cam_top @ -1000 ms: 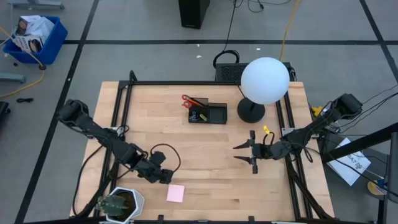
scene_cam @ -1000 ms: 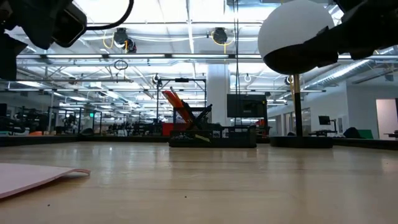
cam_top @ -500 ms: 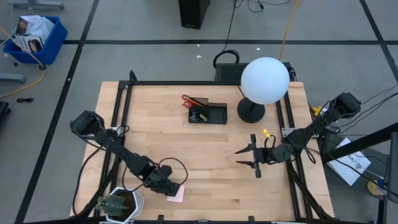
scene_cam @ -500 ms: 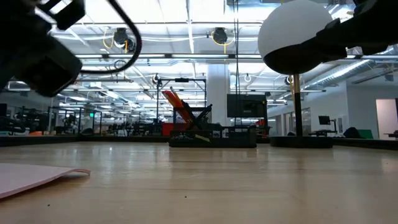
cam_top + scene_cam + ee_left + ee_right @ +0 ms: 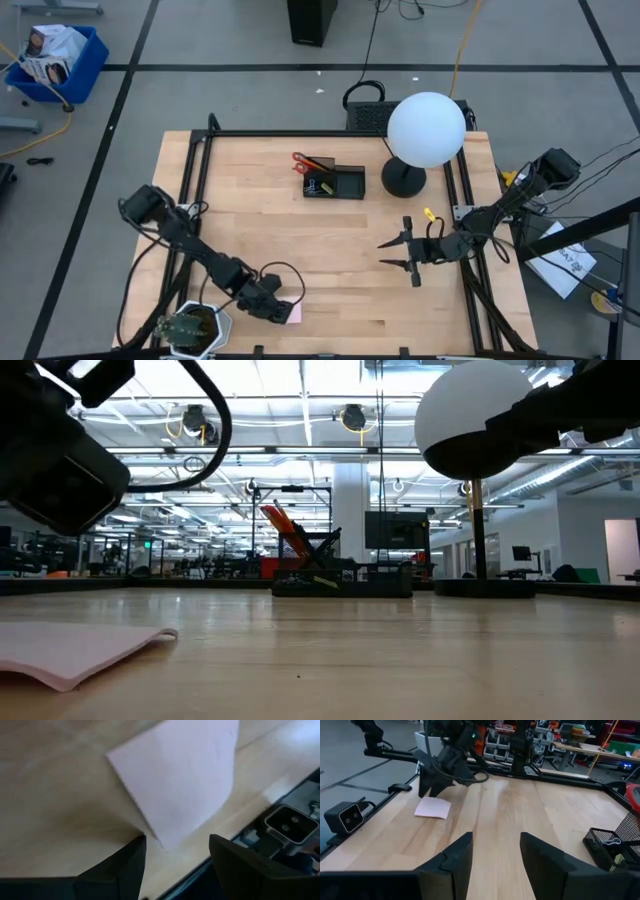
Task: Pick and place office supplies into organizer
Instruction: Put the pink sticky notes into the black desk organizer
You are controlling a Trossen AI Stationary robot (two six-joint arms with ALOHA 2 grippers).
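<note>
The pink sticky-note pad (image 5: 292,314) lies flat on the table near its front edge, also seen in the right wrist view (image 5: 434,808). My left gripper (image 5: 175,842) is open, low over the pad, with one corner of the pad (image 5: 165,840) between its fingers. The black organizer (image 5: 335,183) stands at the far middle, the red-handled scissors (image 5: 303,160) sticking up from its back section. My right gripper (image 5: 386,254) hovers open at the right of the table, nothing between its fingers. My left gripper comes at the pad slanting down from the table's left. Its open fingers (image 5: 127,862) stand on either side of the pad's corner (image 5: 165,840). The pad lies on the table. Whether a finger touches it I cannot tell.
A lamp with a white globe (image 5: 426,128) and a round black base (image 5: 402,181) stands beside the organizer. A potted plant (image 5: 193,326) sits at the near left corner. Black frame rails (image 5: 195,170) run along the table's sides. Bare wood lies between the two grippers.
My left gripper has gone down and toward the table's near edge onto the pad, tipping steeper. In the low view the pad's edge now reaches farther right than before, so the pad has shifted a little on the table.
</note>
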